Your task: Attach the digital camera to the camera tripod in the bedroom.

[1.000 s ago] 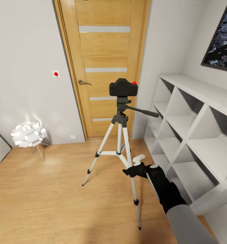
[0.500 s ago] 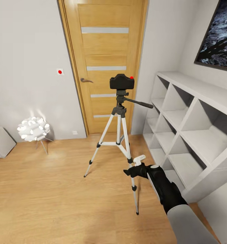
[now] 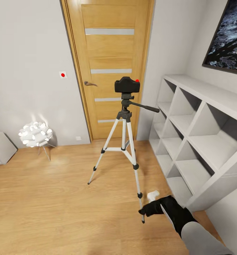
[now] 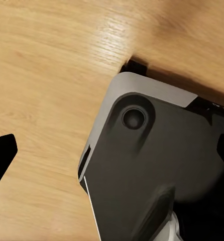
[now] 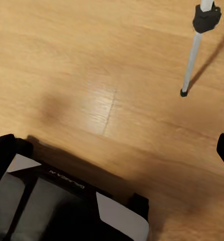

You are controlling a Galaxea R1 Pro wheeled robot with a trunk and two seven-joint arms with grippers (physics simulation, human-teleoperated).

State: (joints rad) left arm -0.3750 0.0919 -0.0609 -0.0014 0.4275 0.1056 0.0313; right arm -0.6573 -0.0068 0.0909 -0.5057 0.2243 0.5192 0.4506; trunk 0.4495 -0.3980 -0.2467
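The small black digital camera with red button [image 3: 127, 85] is sitting on the silver-legged camera tripod [image 3: 125, 141]; attaching seems finished. The right gripper [image 3: 151, 205] is hanging low, its jaw state I cannot tell.

light wood floor [image 3: 44, 209] — camera tripod [image 3: 124, 141], white lamp [image 3: 35, 134] standing on it.

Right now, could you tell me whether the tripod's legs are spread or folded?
Spread: the camera tripod stands upright on three splayed legs, digital camera on top.
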